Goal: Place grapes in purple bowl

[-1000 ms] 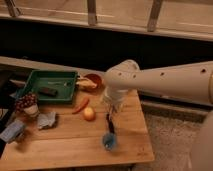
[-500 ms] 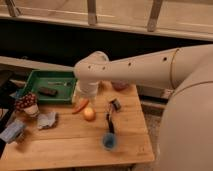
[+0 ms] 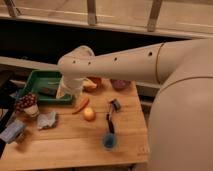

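Your gripper (image 3: 67, 90) is shifting left versus earlier, now at the right edge of the green tray (image 3: 39, 80); can't tell its state. Grapes (image 3: 26, 101) are sitting left of it, purple bowl (image 3: 120, 84) right, open tabletop (image 3: 65, 142) in front.

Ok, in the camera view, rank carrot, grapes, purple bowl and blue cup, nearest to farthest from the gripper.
The gripper hangs over the green tray's right end.
1. Carrot, just beside it.
2. Grapes, image left, and purple bowl, table's back: too close to call.
3. Blue cup, front edge.

Matt smooth arm (image 3: 117, 62), gripper (image 3: 68, 91) by the plastic tray (image 3: 34, 81); table (image 3: 75, 142) of pale wood
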You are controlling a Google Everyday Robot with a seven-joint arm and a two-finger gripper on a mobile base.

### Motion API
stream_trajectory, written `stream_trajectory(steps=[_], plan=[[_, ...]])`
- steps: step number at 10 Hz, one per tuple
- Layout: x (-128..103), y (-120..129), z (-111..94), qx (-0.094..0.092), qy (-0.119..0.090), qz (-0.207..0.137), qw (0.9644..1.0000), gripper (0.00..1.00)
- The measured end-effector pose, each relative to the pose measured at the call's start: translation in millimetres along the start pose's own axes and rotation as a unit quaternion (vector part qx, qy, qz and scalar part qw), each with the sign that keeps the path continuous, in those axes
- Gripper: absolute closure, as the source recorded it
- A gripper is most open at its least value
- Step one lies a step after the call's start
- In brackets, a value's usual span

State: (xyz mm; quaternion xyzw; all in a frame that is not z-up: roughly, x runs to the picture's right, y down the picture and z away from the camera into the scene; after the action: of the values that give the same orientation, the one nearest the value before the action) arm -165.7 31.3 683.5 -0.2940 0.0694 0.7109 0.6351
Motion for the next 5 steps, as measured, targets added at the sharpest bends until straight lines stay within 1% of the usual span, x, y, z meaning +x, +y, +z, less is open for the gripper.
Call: stream_trajectory(steps=[1,2,3,5], plan=[[1.0,1.6,0.0,-0.001,0.001,-0.001,1.0,0.36],[1.0,-3.3,0.0,0.001,0.001,0.003,1.0,0.36],[3.6,-18.0,2.3,0.007,0.004,0.008,0.9999,0.36],[8.6,-38.6,0.7,0.006,0.005,0.006,0.9999,0.36]])
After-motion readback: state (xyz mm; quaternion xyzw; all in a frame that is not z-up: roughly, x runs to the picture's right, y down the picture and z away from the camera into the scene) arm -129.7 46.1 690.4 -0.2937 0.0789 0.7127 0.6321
